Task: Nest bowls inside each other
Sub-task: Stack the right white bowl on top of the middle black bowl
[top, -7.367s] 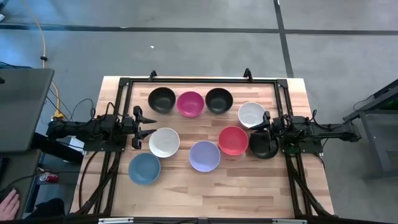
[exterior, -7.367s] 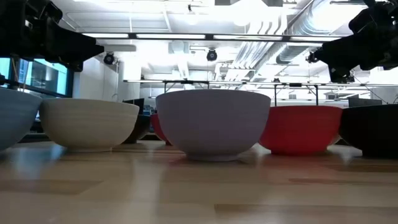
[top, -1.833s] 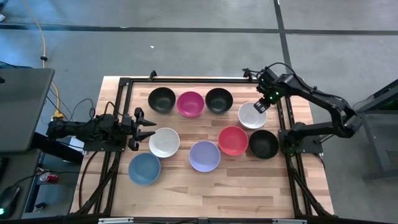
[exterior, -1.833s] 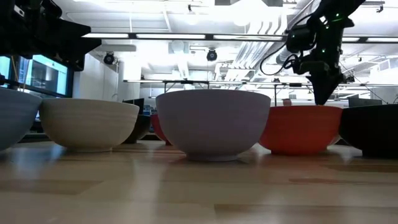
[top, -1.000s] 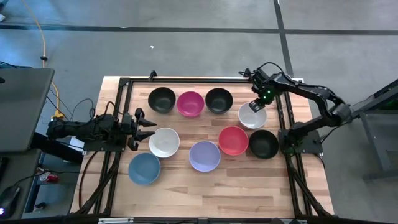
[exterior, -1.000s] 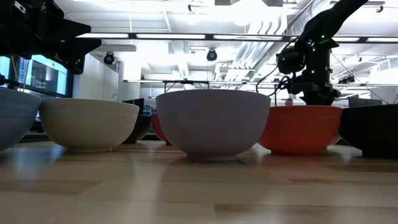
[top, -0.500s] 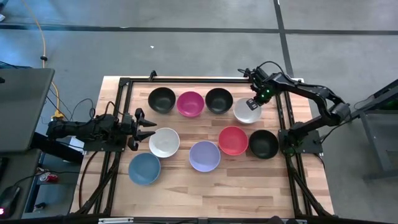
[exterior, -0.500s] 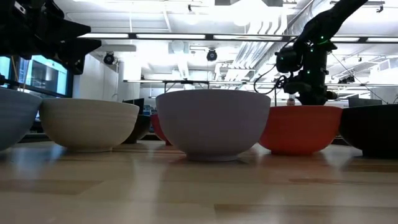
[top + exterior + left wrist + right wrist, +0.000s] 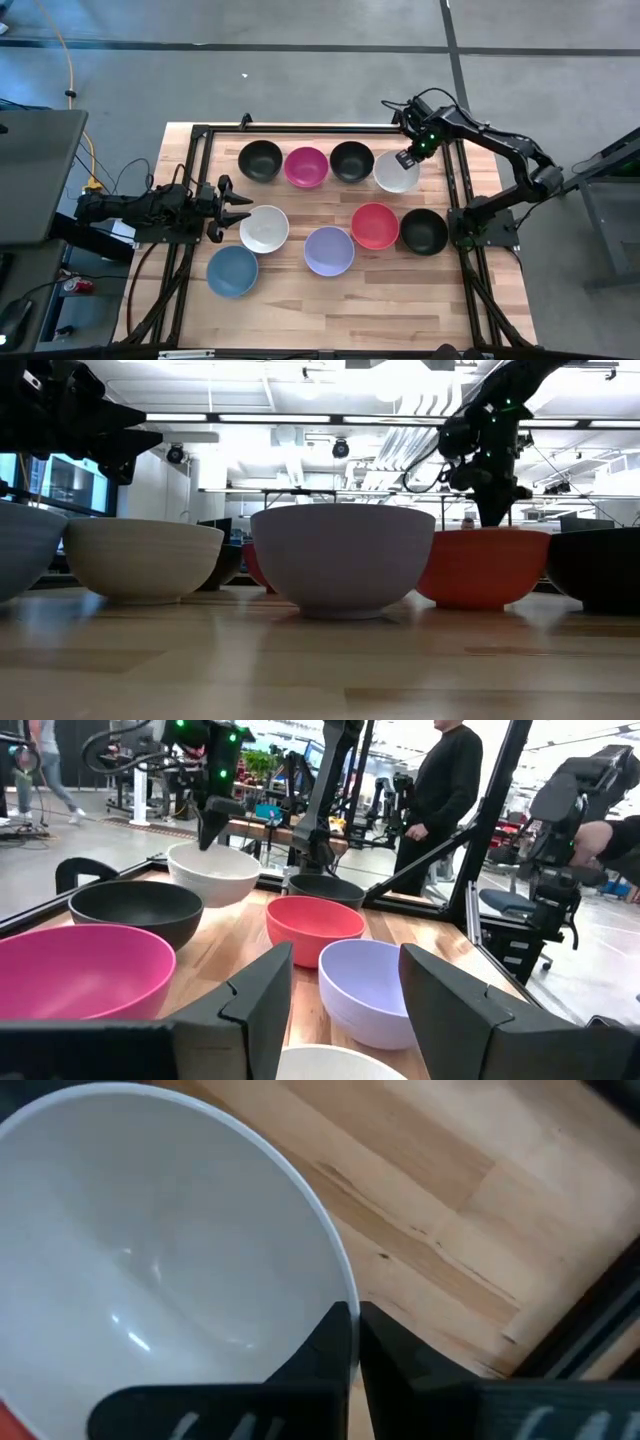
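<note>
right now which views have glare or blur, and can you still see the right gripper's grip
Low view: bright ceiling lights wash out the background, and the near lavender bowl looks soft. Right wrist view: the white bowl shows small highlights, yet the right gripper is plainly shut on its rim. High view: evenly lit.

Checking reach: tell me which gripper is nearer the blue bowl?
Left. The left gripper hovers just beyond the blue bowl; the right gripper is across the table, pinching a white bowl.
</note>
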You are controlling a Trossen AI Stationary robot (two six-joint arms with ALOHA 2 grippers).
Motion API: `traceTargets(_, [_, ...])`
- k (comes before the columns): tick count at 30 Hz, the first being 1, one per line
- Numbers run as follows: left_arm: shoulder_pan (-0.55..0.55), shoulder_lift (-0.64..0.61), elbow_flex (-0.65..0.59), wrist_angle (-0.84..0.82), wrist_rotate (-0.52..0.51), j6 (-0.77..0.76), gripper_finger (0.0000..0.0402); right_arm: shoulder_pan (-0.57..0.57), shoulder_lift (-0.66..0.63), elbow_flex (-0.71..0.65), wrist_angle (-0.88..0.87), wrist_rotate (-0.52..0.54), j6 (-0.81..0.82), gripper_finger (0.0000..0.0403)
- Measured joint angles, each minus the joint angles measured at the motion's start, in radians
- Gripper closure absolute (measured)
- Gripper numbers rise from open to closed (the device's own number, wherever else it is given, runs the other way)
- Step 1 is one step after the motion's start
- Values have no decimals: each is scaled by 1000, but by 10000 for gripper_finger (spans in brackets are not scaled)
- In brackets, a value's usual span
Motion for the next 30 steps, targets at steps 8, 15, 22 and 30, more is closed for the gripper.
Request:
traceTargets(8, [0, 0, 0, 0, 0, 0, 229, 0, 0, 163, -58, 0, 0, 402])
traceTargets(15, [0, 0, 0, 0, 0, 13, 229, 10, 19, 298, -32, -52, 30, 403])
traceTargets(22, [0, 0, 0, 0, 0, 26, 229, 95, 168, 420, -20, -64, 54, 403])
traceTargets(30, [0, 0, 0, 0, 0, 0, 229, 149, 425, 621, -101, -89, 46, 403])
